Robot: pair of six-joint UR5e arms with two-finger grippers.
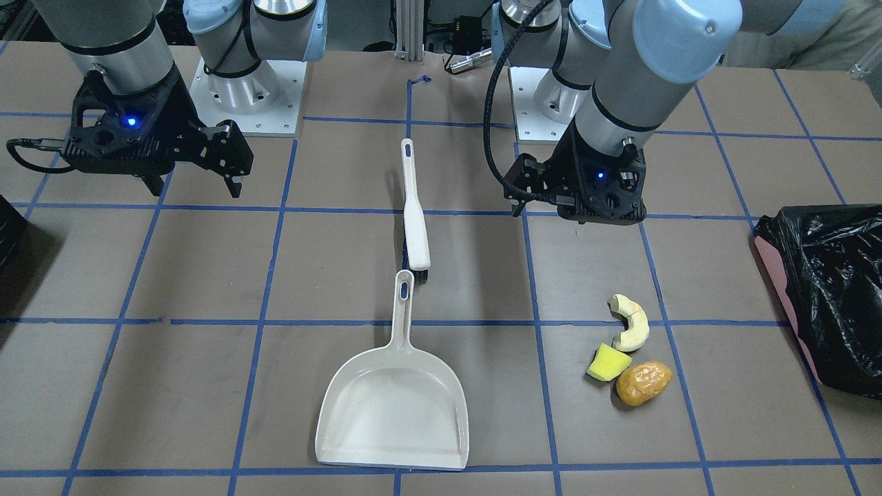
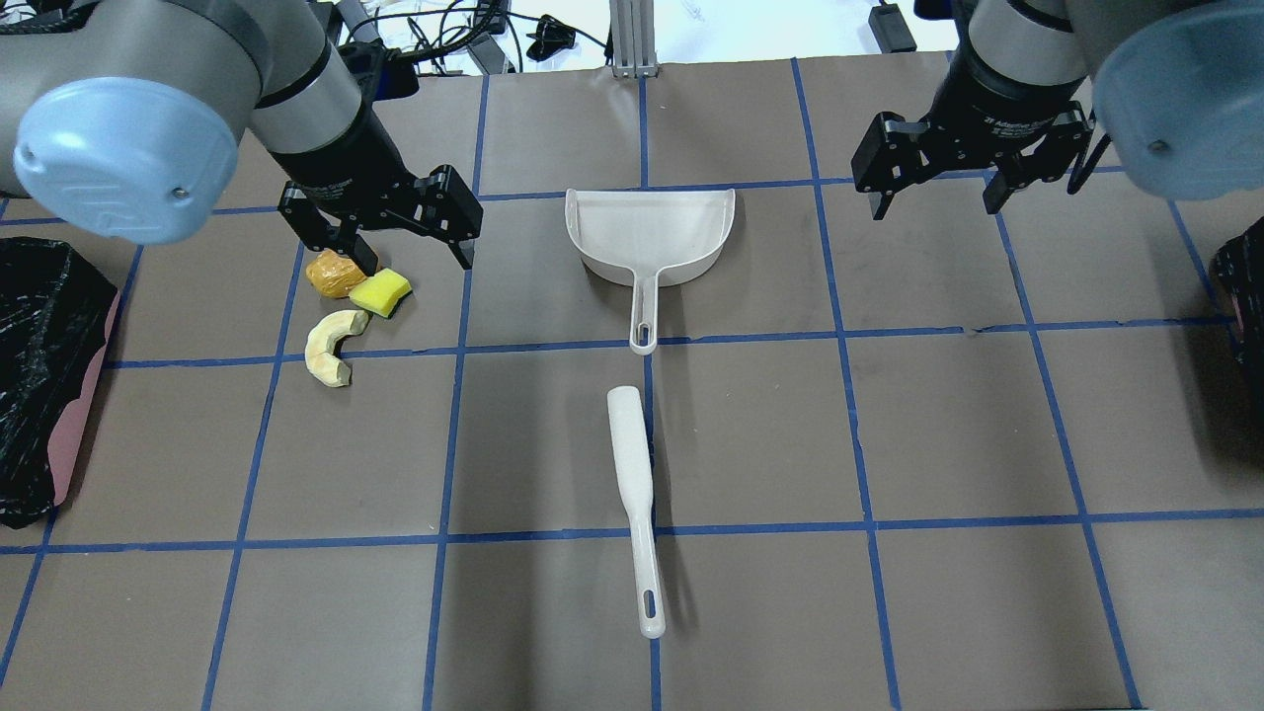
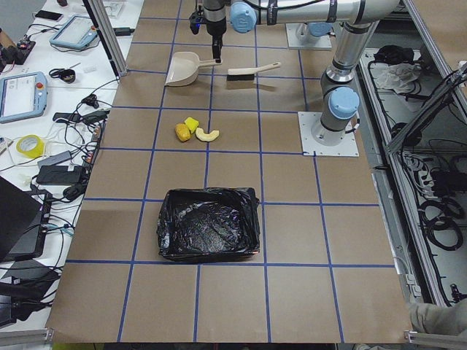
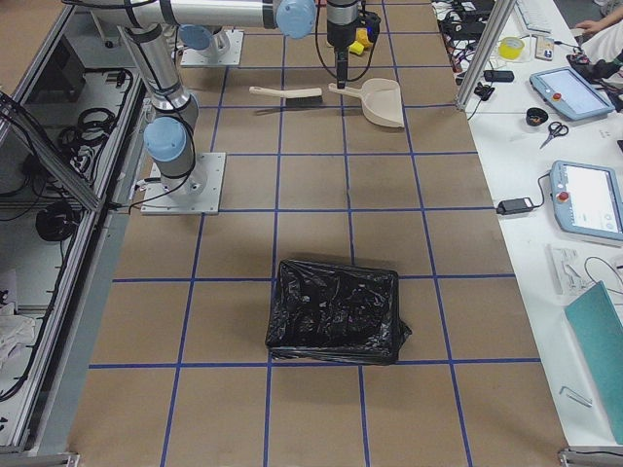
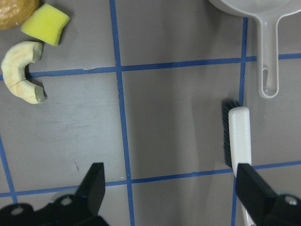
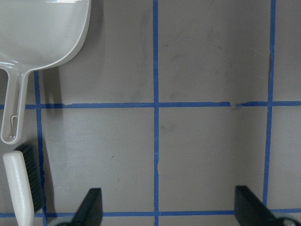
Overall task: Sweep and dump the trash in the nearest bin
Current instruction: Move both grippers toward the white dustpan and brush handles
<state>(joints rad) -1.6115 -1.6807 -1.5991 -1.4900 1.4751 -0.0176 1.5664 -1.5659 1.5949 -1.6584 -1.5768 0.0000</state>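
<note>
Start of task, nothing grasped. Left gripper (image 2: 413,255) and right gripper (image 2: 933,207) are both empty, jaws apart. Trash (image 1: 608,363) sits robot-left of the dustpan (image 1: 393,413), toward the bin (image 1: 827,289). The brush (image 1: 415,220) is at the dustpan's handle end. Next: grab brush and dustpan.

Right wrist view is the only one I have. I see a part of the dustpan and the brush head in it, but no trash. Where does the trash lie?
Observer: On the left arm's side of the table. A cream crescent slice, a yellow-green wedge and an orange-brown oval lie close together there.
Operator: Is there a bin near them?
Observer: Yes. A bin lined with a black bag stands at the table's edge on that same side.
Operator: Does the left gripper hold anything?
Observer: No. The left gripper hangs above the table near the pieces, open and empty.
</note>
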